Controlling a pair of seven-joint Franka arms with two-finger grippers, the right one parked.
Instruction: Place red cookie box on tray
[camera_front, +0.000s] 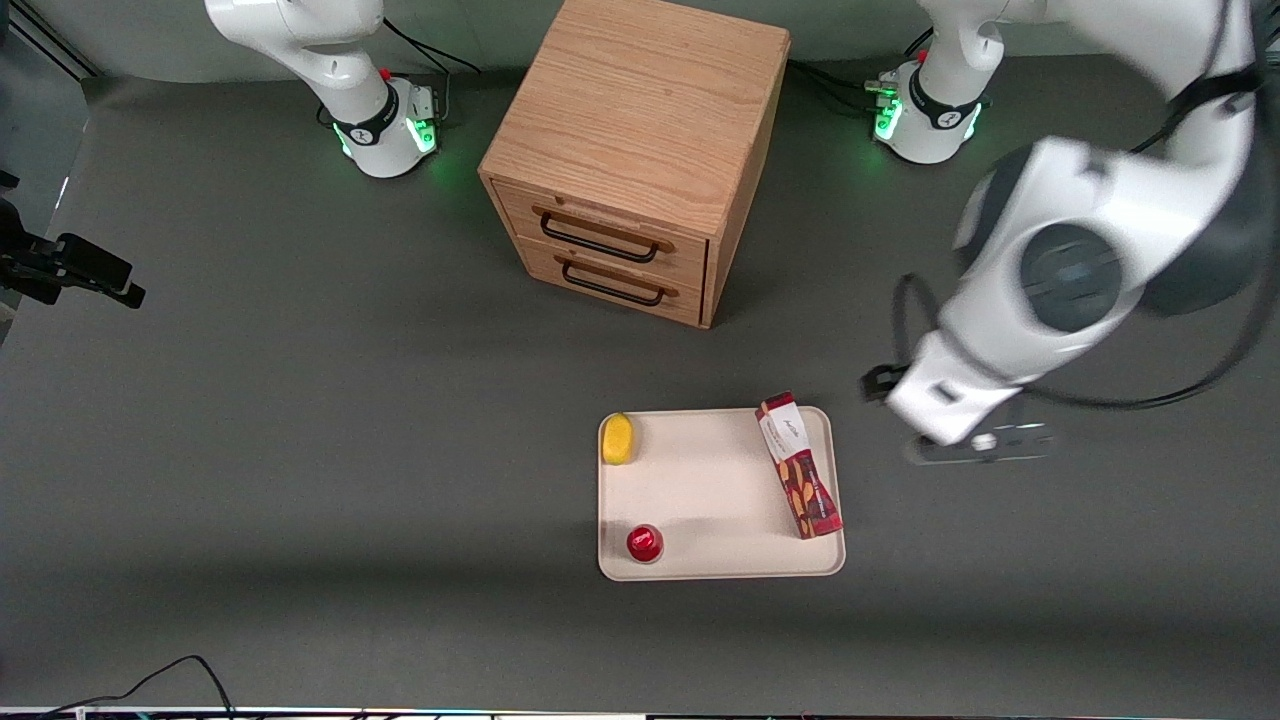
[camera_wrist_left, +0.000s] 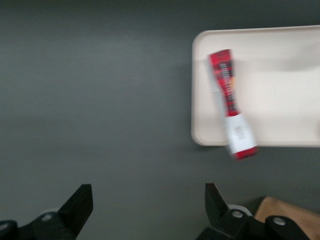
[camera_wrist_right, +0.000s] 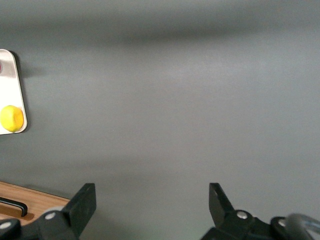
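Red cookie box (camera_front: 798, 465) on tray (camera_front: 715, 500); gripper (camera_wrist_left: 147, 212) open beside.

The red cookie box (camera_front: 798, 465) has a white label with small dark writing, but the words cannot be read.

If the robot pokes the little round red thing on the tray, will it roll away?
Probably not far. The red thing looks to be standing on its flat end, so a poke would more likely slide or tip it. Once tipped, its round side might roll, though the tray has a low rim that should stop it. The pincer is open, off the tray.
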